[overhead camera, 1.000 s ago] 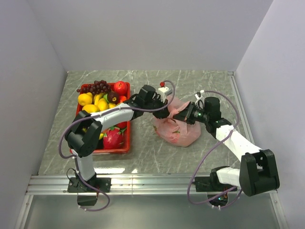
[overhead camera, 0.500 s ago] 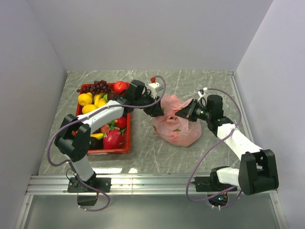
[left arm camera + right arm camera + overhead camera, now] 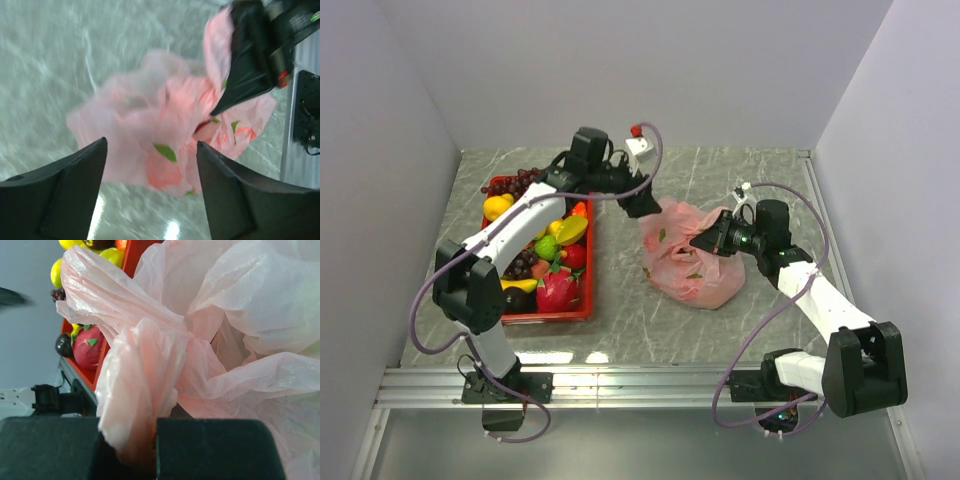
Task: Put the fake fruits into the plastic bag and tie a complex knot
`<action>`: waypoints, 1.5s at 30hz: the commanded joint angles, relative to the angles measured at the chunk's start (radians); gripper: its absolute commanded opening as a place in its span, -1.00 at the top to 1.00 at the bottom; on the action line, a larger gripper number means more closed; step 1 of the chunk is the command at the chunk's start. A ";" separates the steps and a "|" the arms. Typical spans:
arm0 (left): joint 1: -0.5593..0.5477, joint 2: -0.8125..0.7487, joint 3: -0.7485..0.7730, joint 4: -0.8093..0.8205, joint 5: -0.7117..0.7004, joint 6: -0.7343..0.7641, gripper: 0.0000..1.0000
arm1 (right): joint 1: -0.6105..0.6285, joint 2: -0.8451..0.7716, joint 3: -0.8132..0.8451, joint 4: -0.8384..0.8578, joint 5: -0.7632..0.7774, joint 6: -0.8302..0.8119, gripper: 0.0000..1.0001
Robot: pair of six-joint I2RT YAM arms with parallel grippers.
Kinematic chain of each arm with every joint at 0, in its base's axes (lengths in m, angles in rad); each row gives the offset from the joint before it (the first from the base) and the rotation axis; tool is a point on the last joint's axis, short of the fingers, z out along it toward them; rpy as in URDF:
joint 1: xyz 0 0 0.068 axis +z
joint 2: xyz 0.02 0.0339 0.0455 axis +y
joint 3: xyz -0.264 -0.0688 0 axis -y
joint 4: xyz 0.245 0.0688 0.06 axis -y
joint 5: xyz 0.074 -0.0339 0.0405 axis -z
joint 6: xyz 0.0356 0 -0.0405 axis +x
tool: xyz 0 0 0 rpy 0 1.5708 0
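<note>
Marble-grey table (image 3: 740, 170) carries it all. On its left side stands the red tray (image 3: 552, 316), heaped with most of the fruits (image 3: 556, 285): grapes, lemons, an apple, a dragon fruit. By my reading the filling is far from done and tying has not begun.

Right of the tray, apart from it, the pink bag (image 3: 692, 278) lies slumped on the table. Its long axis runs from far-left to near-right. A few red shapes with green leaves show through the film.

The right gripper (image 3: 704, 240) is clenched on a gathered bunch (image 3: 137, 390) of film at the bag's mouth. That bunch stretches from the bag's middle toward the right arm.

The left gripper (image 3: 641, 205) hangs over the bag's far-left corner, jaws spread and empty, with the bag below it and to its near-right.

If more fruit comes next, the tray lies just to this gripper's left, well within the left arm's reach and far from the right arm's. The right arm's hold should keep the mouth from collapsing.
</note>
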 commanded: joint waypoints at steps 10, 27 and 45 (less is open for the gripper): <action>-0.034 0.178 0.284 -0.184 0.220 0.172 -0.65 | 0.017 -0.019 0.059 0.001 -0.014 -0.095 1.00; -0.020 0.164 0.272 -0.374 0.240 0.327 0.99 | 0.019 0.007 0.076 -0.002 0.000 -0.106 1.00; 0.046 0.213 0.325 -0.252 0.285 0.209 -0.41 | 0.022 -0.008 0.064 -0.042 -0.084 -0.261 1.00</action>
